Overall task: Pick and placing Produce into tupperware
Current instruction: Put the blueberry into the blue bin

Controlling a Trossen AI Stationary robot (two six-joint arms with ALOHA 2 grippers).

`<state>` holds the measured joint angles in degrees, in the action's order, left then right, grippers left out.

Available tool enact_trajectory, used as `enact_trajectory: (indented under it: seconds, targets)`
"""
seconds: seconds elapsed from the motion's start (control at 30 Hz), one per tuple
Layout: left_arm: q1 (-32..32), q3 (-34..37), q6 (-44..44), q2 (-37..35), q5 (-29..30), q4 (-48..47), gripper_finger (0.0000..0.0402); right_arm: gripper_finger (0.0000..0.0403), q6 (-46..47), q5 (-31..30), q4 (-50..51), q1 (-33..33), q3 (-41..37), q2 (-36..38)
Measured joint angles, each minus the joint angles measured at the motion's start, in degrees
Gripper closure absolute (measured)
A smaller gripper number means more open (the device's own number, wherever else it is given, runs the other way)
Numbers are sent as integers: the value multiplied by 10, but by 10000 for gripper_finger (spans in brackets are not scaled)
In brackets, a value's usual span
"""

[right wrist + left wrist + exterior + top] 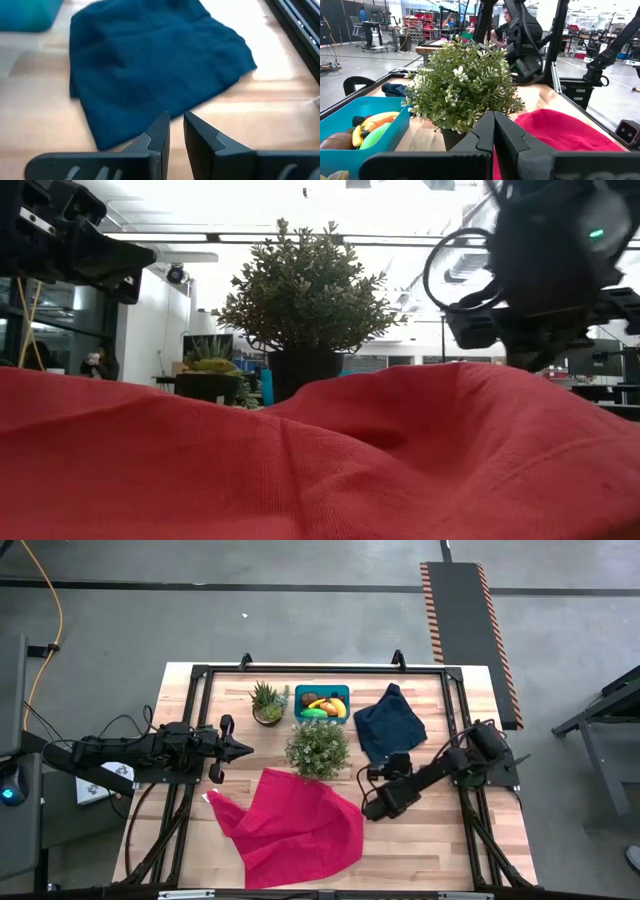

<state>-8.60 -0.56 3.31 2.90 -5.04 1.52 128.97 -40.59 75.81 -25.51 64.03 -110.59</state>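
Note:
The teal tupperware (322,690) stands near the table's far edge and also shows in the left wrist view (350,107). Produce lies inside it: a yellow banana (377,120), a green piece (375,136), a brown oval (334,141) and dark bits. My left gripper (243,749) hovers left of the bushy plant, pointing right, fingers shut (493,122) on nothing. My right gripper (392,766) hovers just near of the navy cloth, pointing at it. Its fingers (176,125) stand a narrow gap apart, holding nothing.
A bushy potted plant (318,748) stands mid-table between the grippers, with a small spiky plant (267,703) left of the tub. A red cloth (295,825) is spread on the near half. A navy cloth (390,722) lies right of the tub. Black frame rails (455,710) border the table.

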Motion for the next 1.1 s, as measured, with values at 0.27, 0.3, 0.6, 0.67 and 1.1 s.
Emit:
enact_trajectory:
  seconds: [0.27,0.3,0.6,0.67,1.1]
  targets:
    - [0,0,0,0,0,0,401,355,-18,73,5,-74,0,-1]
    - [0,0,0,0,0,0,401,355,-19,93,11,-83,0,-1]
    - [0,0,0,0,0,0,401,329,-79,181,31,-140,0,33]
    - [0,0,0,0,0,0,401,319,-80,181,32,-145,0,49]
    - [0,0,0,0,0,0,401,289,-95,164,9,-134,-11,83]
